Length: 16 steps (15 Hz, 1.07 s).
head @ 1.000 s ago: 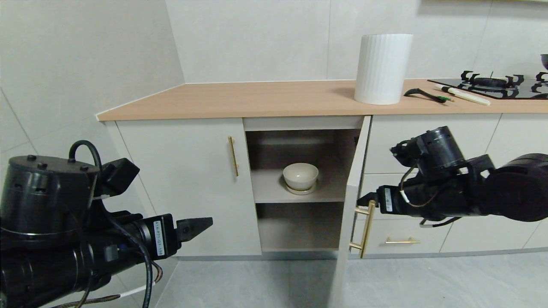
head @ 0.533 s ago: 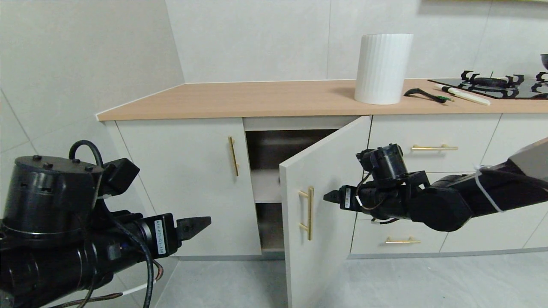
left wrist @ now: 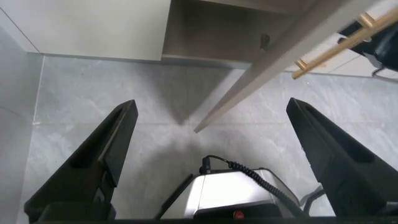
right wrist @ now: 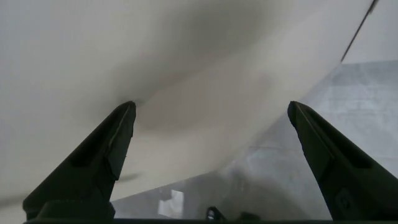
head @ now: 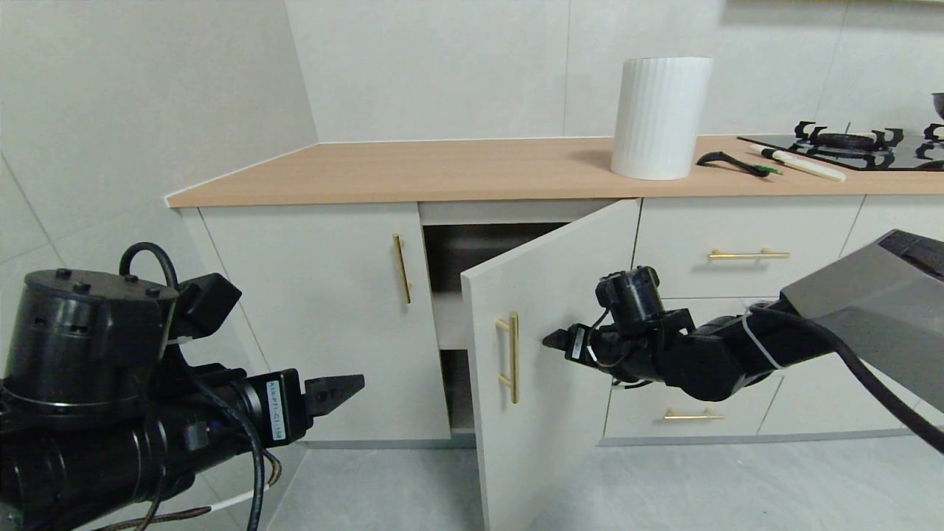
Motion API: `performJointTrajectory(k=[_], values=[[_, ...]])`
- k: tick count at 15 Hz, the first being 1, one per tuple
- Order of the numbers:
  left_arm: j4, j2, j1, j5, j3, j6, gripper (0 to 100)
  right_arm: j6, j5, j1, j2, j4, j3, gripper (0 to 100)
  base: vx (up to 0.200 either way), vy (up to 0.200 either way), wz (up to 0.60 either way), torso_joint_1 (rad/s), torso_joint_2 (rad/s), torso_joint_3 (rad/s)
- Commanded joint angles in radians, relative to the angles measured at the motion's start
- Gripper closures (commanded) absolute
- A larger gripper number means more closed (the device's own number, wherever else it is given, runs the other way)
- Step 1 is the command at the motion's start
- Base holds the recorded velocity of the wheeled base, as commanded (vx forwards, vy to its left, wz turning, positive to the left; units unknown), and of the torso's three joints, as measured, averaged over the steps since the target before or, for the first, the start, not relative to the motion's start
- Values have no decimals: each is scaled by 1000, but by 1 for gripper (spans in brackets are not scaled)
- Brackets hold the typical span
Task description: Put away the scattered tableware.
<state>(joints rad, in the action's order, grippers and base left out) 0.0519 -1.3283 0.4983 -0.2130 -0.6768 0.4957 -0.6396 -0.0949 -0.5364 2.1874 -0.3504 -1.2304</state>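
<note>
The white cabinet door (head: 546, 295) with its gold handle (head: 509, 358) stands partly ajar over the dark cabinet opening (head: 457, 254). It hides the shelf behind it. My right gripper (head: 552, 341) is against the door's front face just right of the handle, open, with the door panel (right wrist: 186, 74) close between its fingers. My left gripper (head: 345, 387) hangs low at the left, open and holding nothing, clear of the door. From the left wrist view, the left gripper (left wrist: 211, 155) is above the grey floor, with the door's lower edge (left wrist: 273, 68) and handle (left wrist: 336, 46) beyond.
On the wooden counter (head: 413, 173) stand a tall white ribbed container (head: 658, 118), a black utensil (head: 726, 162) and a white utensil (head: 800, 164) beside the gas hob (head: 848, 144). Drawers with gold handles (head: 747, 255) lie right of the door, a shut cabinet door (head: 317, 317) left.
The cabinet door has swung leftward from wide open to about half shut, with my right gripper following against it. The bowl on the shelf is now hidden. My left arm stayed put.
</note>
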Motion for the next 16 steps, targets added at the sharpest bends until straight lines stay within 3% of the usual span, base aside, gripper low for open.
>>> performJointTrajectory(k=[1,4,6,10,16], values=[[0,-3,0,0,-1,1,0,-2,0,-1,11,-2,-6,0,0,0,0,0,0,0],[-4,-2,0,0,0,-5,0,-5,-2,-1,11,-2,-7,0,0,0,0,0,0,0],[-9,0,-1,0,2,-25,0,-6,0,-1,12,-2,-7,0,200,0,0,2,2,0],[-9,-3,0,0,2,-23,0,-43,7,-4,12,-9,-11,0,200,0,0,2,2,-1],[-6,-5,-1,1,5,-23,0,-206,-8,-22,78,-45,-116,0,0,0,0,0,0,0]])
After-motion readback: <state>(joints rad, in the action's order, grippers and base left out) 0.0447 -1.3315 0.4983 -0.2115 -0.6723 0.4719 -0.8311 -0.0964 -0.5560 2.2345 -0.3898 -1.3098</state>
